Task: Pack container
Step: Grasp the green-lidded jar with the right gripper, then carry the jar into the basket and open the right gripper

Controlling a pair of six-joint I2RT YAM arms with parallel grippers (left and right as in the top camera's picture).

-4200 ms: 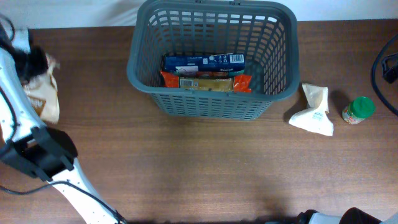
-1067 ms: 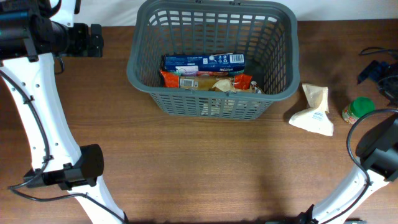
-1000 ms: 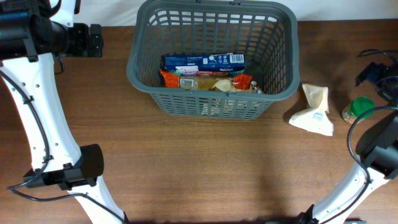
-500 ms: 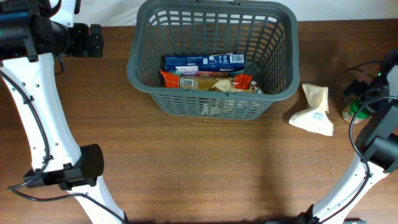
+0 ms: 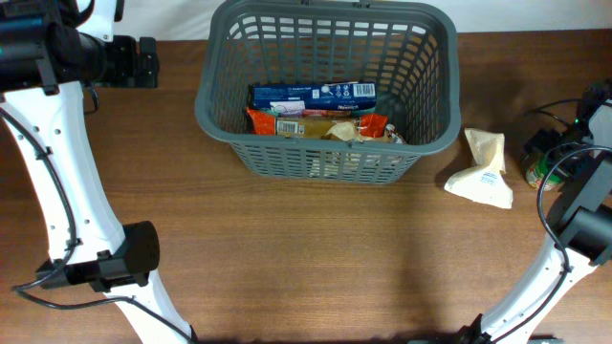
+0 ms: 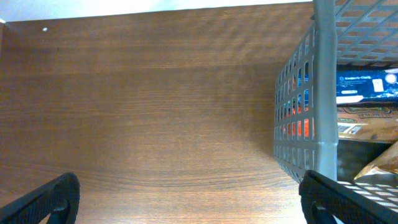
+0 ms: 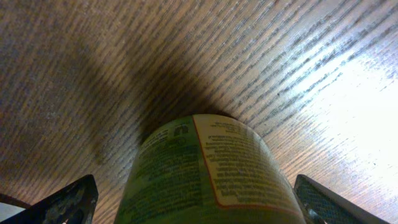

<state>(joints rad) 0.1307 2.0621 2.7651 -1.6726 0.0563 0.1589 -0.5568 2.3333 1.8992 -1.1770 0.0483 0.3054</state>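
The container (image 5: 216,120) is a dark grey lattice basket at the back middle of the table; its corner (image 6: 318,118) fills the right of the left wrist view. My left gripper (image 5: 145,61) hangs open to the left of it, with only bare wood between its fingers (image 6: 189,202). At the far right a green-lidded jar (image 5: 535,172) stands on the table, mostly covered by my right gripper (image 5: 562,155). In the right wrist view the jar's label (image 7: 208,171) sits between the open fingers (image 7: 196,202), with a gap showing only on the left side.
Inside the basket lie a blue box (image 5: 313,94), an orange packet (image 5: 265,121) and a crinkled beige bag (image 5: 344,129). A white pouch (image 5: 483,172) lies on the table between the basket and the jar. The table's back edge runs just behind the basket.
My right gripper has moved in from the far right edge and come down around the jar. The left arm has risen and its gripper has opened; the basket has not moved.
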